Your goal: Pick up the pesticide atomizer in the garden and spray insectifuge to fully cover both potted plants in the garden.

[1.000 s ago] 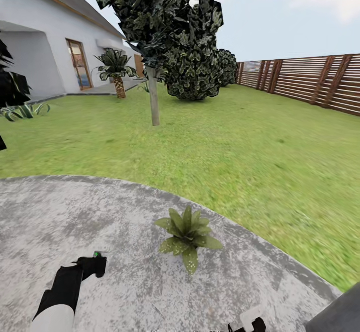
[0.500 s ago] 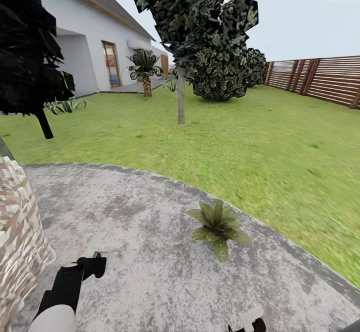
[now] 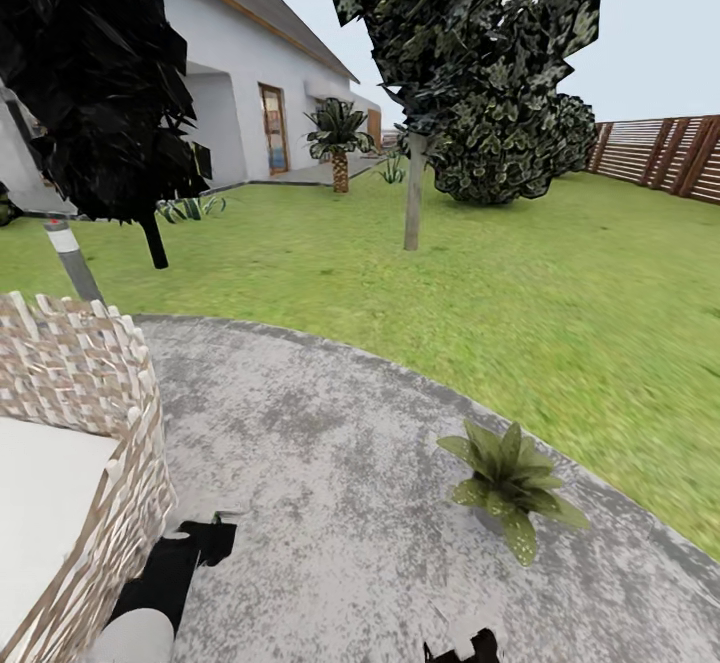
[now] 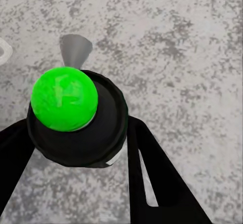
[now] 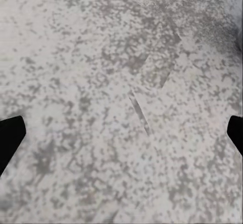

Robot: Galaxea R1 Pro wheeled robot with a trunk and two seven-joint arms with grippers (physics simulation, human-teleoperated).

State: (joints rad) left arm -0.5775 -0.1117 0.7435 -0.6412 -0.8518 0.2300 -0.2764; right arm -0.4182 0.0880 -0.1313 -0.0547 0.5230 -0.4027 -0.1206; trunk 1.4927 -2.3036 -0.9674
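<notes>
Left gripper [image 4: 76,148] points down over the stone patio [image 3: 330,463], its black fingers [image 4: 152,173] pinching the spray bottle [image 4: 76,117] from both sides; the bottle's green tip [image 4: 64,98] stands clear above them. Right gripper [image 5: 121,133] also faces the patio, fingers spread wide with bare stone between. A potted plant [image 3: 510,483] sits well ahead of the right fingers, a wicker chair [image 3: 80,443] beside the left arm [image 3: 165,583].

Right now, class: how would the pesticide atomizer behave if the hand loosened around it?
The pesticide atomizer looks rigid, so the left hand probably won't crush it. Its round body might slip and, once dropped, roll across the hard stone patio.
</notes>
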